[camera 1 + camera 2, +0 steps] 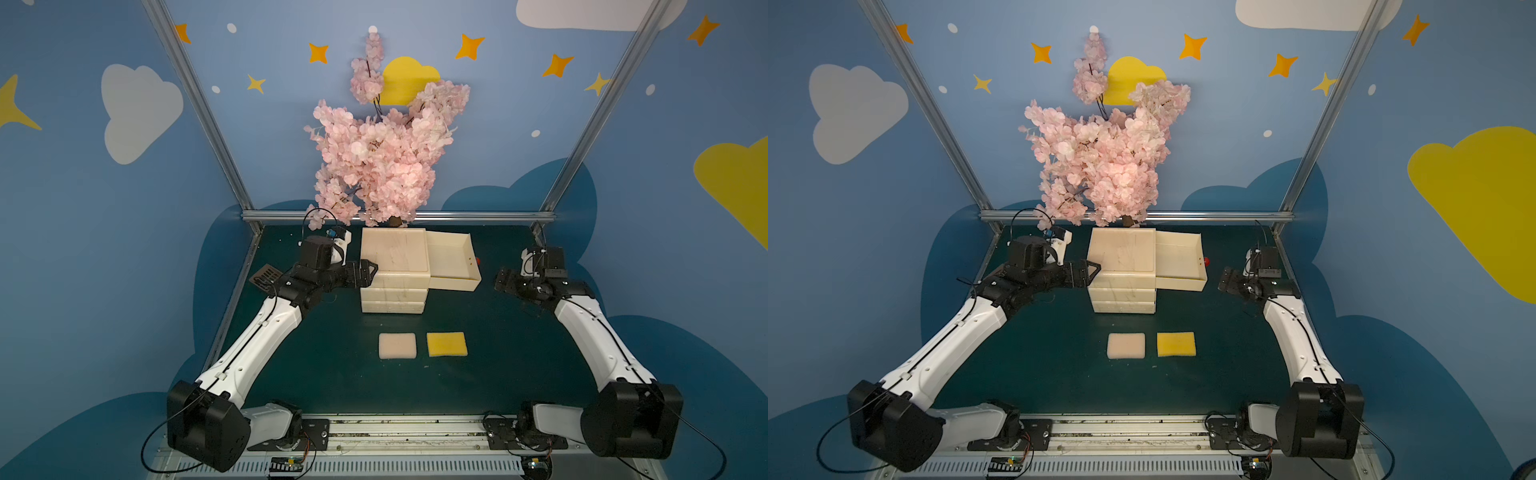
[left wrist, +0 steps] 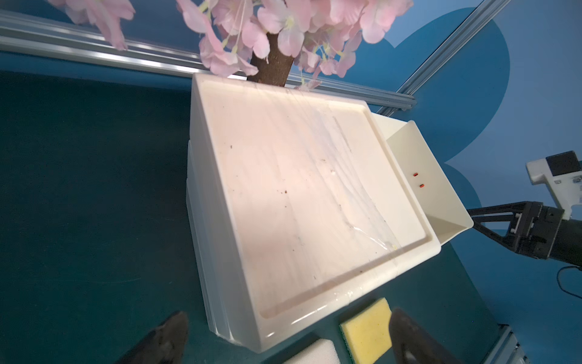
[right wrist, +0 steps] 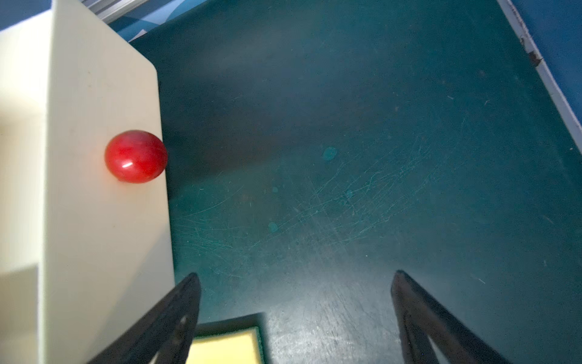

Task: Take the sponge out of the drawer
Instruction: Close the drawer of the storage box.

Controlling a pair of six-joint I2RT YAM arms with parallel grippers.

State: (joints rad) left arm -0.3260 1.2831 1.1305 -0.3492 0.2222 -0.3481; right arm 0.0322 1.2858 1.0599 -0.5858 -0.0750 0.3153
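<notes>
Nearest the lens on the left wrist: two dark fingers (image 2: 167, 337), spread wide, nothing between them. Left gripper (image 1: 369, 274) above the top of the cream drawer unit (image 1: 392, 253), fingertips reaching in over its left wall; contact not clear from above. Below it, bare green mat (image 1: 332, 374) along that wall down to the unit's front corner.

Right gripper (image 1: 500, 280) likewise wide open and empty, low over the mat on the other side of the unit, facing the front of the pulled-out top drawer (image 1: 455, 282). Red knob (image 3: 136, 156) on the drawer front clear of both fingers (image 3: 176, 318), a strip of mat between. Drawer drawn out toward the robot's right, front panel overhanging the mat.

Yellow sponge (image 1: 446, 344) outside the drawer, flat on the mat in front of the unit, green backing showing along one edge in the wrist views. Pale sponge (image 1: 397, 345) just beside it on the robot's left, a narrow gap between, edges roughly parallel. Open mat all round the pair: a band up to the unit, a broader one down to the front rail (image 1: 399, 436), wide lanes toward either arm.

Behind the unit, back rail (image 1: 399, 216) and blossom tree (image 1: 386, 166) close in, petals overhanging the rear edge. White mat border (image 3: 551, 94) near the right arm.
</notes>
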